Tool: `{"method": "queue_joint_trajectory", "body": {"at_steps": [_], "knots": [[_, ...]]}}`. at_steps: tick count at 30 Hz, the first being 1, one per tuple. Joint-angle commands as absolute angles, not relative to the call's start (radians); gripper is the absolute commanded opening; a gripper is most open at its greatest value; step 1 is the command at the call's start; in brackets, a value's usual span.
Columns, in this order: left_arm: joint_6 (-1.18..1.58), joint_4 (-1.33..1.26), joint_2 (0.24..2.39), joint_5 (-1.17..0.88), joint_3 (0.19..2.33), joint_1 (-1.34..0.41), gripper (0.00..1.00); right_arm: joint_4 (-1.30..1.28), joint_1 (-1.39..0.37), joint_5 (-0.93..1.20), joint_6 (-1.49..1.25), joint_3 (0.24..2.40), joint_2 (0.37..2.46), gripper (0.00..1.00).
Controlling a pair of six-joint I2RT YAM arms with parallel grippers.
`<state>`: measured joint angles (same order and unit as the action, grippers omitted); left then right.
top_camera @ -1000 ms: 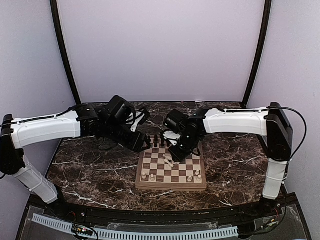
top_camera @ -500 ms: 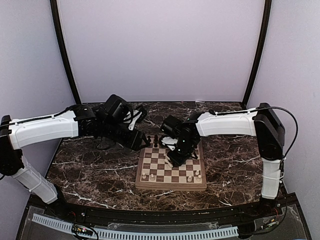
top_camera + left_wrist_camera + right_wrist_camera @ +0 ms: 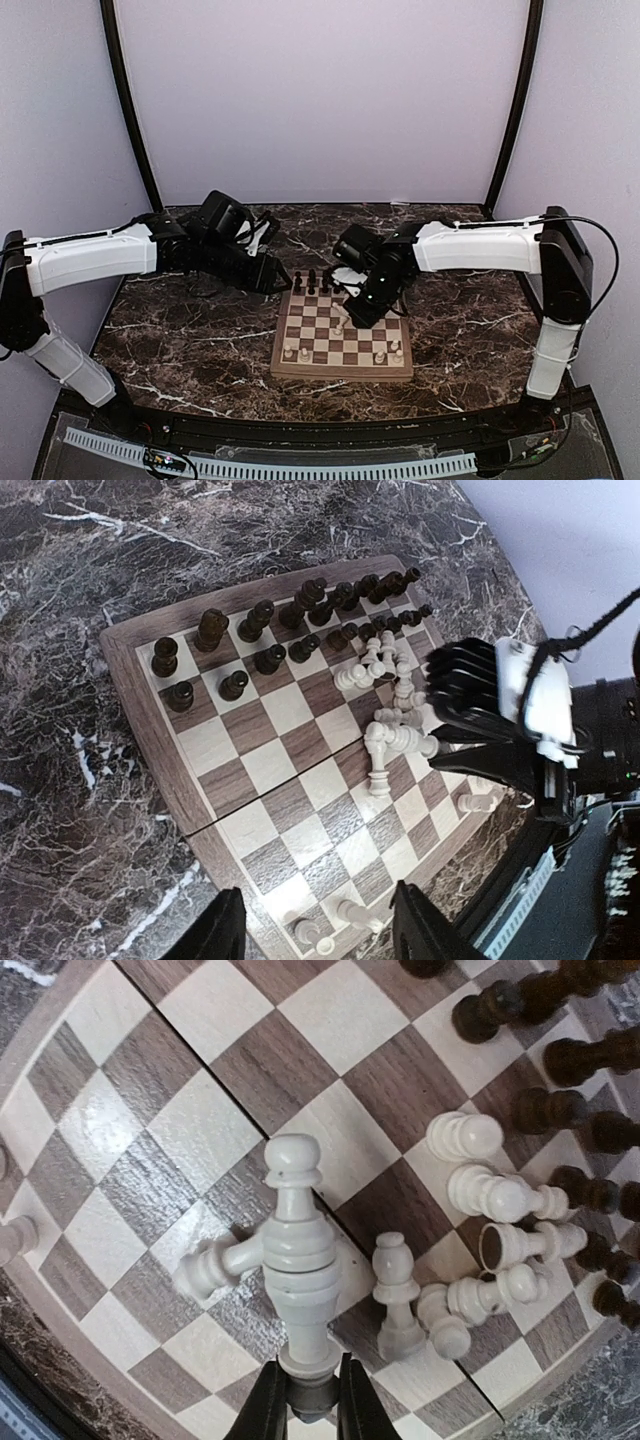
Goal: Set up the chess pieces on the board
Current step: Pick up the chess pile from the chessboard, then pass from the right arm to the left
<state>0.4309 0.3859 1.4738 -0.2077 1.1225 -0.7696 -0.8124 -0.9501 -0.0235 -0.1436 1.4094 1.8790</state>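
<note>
My right gripper (image 3: 305, 1400) is pinched shut on the head of a cream piece (image 3: 298, 1250), held over the board (image 3: 250, 1060), I judge to carry it clear of the heap; other cream pieces (image 3: 490, 1210) lie toppled mid-board beside it; dark pieces (image 3: 300, 610) stand in their rows; my left gripper (image 3: 320, 930) hangs spread and empty; no lettering readable

The whole board (image 3: 340, 350) is viewed from high above and behind by the top external camera, tilted down. It is looked down on obliquely from its left side by the left wrist camera. Only a part of it is seen, very near, by the right wrist camera. The heap of cream pieces (image 3: 392, 715) is shared by all views.
</note>
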Motion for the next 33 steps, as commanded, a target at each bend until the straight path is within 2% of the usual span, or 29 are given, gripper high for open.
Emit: {"method": "queue_joint_trajectory", "body": {"at_steps": [1,10,24,30,33], "knots": [[0.513,0.283,1.497,-0.394,1.105,-0.718,0.52,-0.733,-0.956,-0.026,-0.148,1.387,1.777,0.1],[0.612,0.066,1.615,-0.672,1.099,-0.684,0.53,-0.673,-0.957,0.032,-0.158,1.381,1.719,0.1],[0.698,-0.078,1.709,-0.82,1.085,-0.671,0.51,-0.645,-0.981,0.124,-0.122,1.377,1.681,0.1],[0.74,-0.136,1.719,-0.849,1.066,-0.658,0.46,-0.645,-0.987,0.128,-0.114,1.379,1.678,0.11],[0.755,-0.152,1.724,-0.858,1.058,-0.654,0.39,-0.646,-0.989,0.128,-0.116,1.378,1.678,0.11]]}}
